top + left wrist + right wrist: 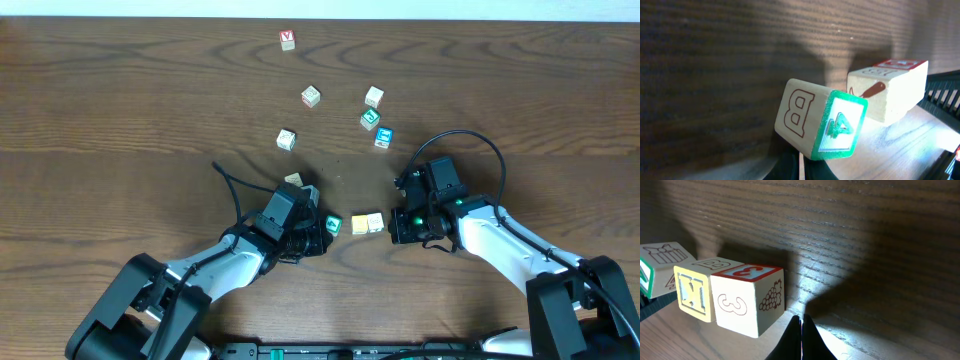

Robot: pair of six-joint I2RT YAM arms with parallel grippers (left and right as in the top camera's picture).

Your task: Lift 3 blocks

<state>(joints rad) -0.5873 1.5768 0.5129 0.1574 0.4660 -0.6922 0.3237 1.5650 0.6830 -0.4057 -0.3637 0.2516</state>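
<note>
Take the yellow block (pixel 359 224) as your marker on the counter (pixel 120 100); it sits in the middle of a short row between your two arms.

To its left, your left tool (pixel 800 162) is clenched, the fingers pressed together with nothing between them. The green block (pixel 840 125) lies right at the tool's tip. It sits flat, with its green-framed face turned up and a side marked B facing left. Whether the block touches the tip you cannot tell from the wrist view. From overhead, the green block sits just left of the yellow block, close beside it.

Just right of the yellow block, and touching it, stands the pale block (pixel 747 300). It is upright, with a plain outlined 3 on top and grapes drawn on its side.

Right of that, your right tool (pixel 801 327) is clenched too, and it is empty. Its tip sits low, just beside the pale block's outer face, and contact is not clear.

Beyond the yellow block, well apart from it, a teal cube (pixel 370 119) and a blue cube (pixel 383 137) lie near each other.
</note>
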